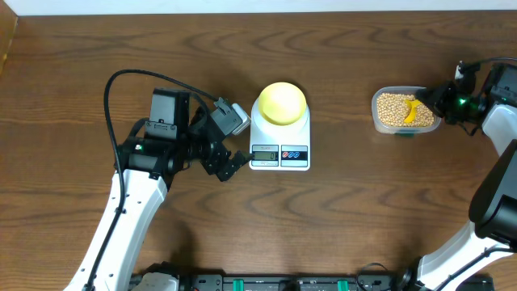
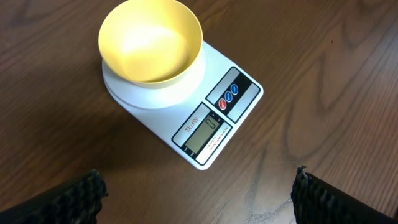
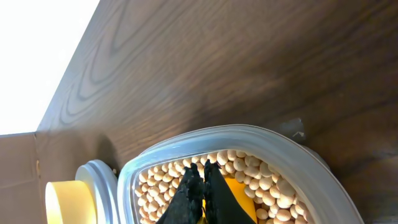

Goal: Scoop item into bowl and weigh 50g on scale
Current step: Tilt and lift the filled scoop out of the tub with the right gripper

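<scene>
A: Table and scale, as entered?
B: Dark wood-grain table (image 1: 363,218). The white scale (image 1: 300,133) stood near its centre, with the display (image 2: 205,134) and the red and blue buttons (image 2: 222,102) on the robot's side. The display showed one digit, apparently a zero.

A: Containers?
B: A clear tub (image 1: 376,109) sat well apart from the scale, toward the right side of the table. The pale-yellow bowl (image 1: 280,103) stood upright on the scale's round platform. In the left wrist view its inside showed plain yellow.

A: End effectors?
B: The left end effector (image 1: 241,142) was spread wide with nothing in it, high up near the scale's left front corner by the display. It was not touching the scale. The right end effector (image 3: 199,186) was over the tub, fingers pressed together and gripping the yellow scoop (image 1: 412,111).

A: And the small items?
B: The scoop sat tilted inside the tub, its far end down among the beans (image 1: 392,107). The beans were tan and round and covered the tub floor. Every bean seen lay in the tub.
</scene>
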Controlling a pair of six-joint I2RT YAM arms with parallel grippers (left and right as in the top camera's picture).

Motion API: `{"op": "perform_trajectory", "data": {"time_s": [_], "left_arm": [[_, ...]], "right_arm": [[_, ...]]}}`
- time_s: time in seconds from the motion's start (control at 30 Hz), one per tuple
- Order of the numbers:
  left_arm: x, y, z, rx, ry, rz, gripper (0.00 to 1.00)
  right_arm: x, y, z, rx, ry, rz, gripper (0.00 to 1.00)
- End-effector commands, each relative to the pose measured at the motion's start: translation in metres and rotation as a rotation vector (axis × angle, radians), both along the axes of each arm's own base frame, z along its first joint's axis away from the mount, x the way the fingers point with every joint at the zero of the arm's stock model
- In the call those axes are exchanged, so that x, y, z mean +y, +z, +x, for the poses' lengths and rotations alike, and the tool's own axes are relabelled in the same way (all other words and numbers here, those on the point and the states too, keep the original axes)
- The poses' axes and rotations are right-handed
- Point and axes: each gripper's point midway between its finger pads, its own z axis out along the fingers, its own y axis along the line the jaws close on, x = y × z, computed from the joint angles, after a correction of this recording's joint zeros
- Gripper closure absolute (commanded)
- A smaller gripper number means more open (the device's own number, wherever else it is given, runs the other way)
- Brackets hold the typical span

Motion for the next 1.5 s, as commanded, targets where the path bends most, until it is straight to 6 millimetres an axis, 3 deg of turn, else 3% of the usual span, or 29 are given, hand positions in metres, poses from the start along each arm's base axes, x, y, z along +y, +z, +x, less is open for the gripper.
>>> {"op": "perform_trajectory", "data": {"time_s": [0.0,1.47], "left_arm": [[-0.001,-0.004,-0.002,0.01,-0.016,-0.004,0.02],[-0.001,-0.004,-0.002,0.01,-0.016,-0.004,0.02]], "right_arm": [[0.004,-0.009,-0.004,0.012,0.014,0.037,0.99],[-0.01,0.022,-0.007,-0.111,0.034,0.215,0.99]]}}
